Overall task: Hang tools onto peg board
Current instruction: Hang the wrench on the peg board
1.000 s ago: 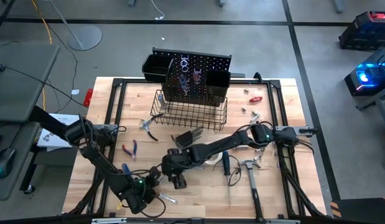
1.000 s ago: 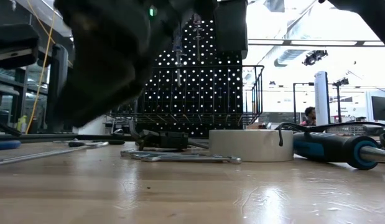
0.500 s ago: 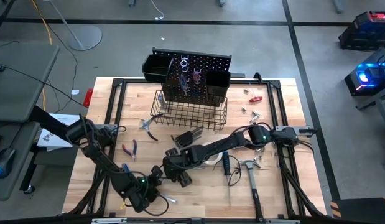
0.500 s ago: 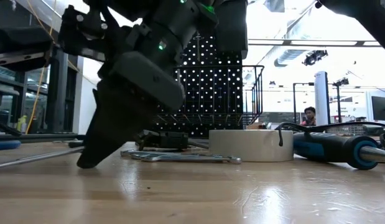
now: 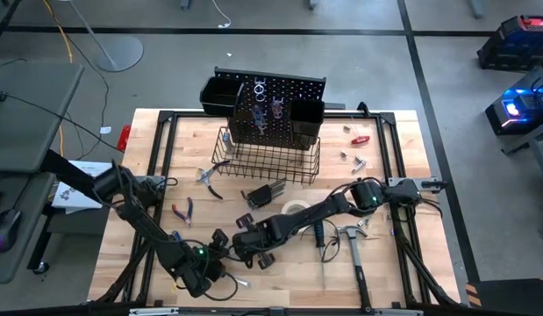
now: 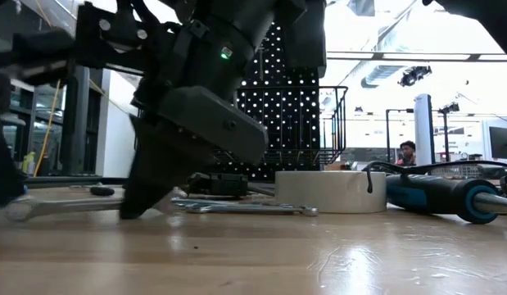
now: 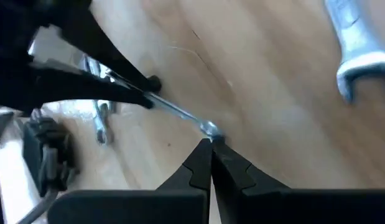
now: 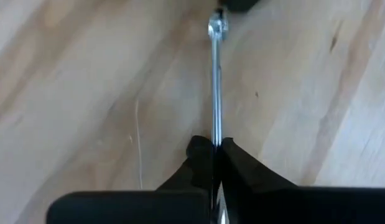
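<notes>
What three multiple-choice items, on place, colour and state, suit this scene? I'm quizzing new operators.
1. Where is the tape roll? A on the table, before the basket; B inside the basket; C held aloft.
2. Handle of the screwdriver beside the hammer? A red; B yellow; C blue.
3. The right claw? A open; B shut on the wrench; C holding the hammer.
A: it lies flat on the wood. C: blue shows beside the hammer's head. B: it pinches the thin shaft.

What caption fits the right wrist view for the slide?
Right hand shut on a thin silver wrench held over the wooden table, left hand at its far end.
</notes>
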### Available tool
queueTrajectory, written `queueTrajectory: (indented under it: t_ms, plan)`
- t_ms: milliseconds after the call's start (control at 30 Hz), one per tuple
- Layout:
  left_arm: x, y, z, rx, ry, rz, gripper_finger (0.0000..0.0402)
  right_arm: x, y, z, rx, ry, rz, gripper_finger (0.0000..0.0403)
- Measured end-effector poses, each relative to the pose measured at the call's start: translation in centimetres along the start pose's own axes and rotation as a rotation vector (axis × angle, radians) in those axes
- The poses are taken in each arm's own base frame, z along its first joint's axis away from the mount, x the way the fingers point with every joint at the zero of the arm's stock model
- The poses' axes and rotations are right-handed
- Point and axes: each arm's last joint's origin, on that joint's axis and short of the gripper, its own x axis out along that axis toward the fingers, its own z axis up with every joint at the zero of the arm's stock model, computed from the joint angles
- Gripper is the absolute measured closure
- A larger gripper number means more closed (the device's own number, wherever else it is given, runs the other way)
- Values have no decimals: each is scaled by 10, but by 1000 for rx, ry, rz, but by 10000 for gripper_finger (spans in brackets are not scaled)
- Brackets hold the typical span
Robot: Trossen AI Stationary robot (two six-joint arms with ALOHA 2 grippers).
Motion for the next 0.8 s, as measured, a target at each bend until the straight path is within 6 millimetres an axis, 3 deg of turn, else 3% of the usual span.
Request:
queueTrajectory:
  t_ms: [267,467,633,800]
  plan:
    - [-72,43,-14,-279,-63,-59,401,-41,-17,18,113,39,6,402]
    - [-126,75,-36,-657,-195,-86,401,-106,-31,16,296,11,71,402]
    - [-145,93,-50,-931,-291,-5,401,-168,-59,13,468,-124,17,402]
    - [-147,98,-46,-1053,-391,78,401,-171,-91,10,701,-218,-108,402]
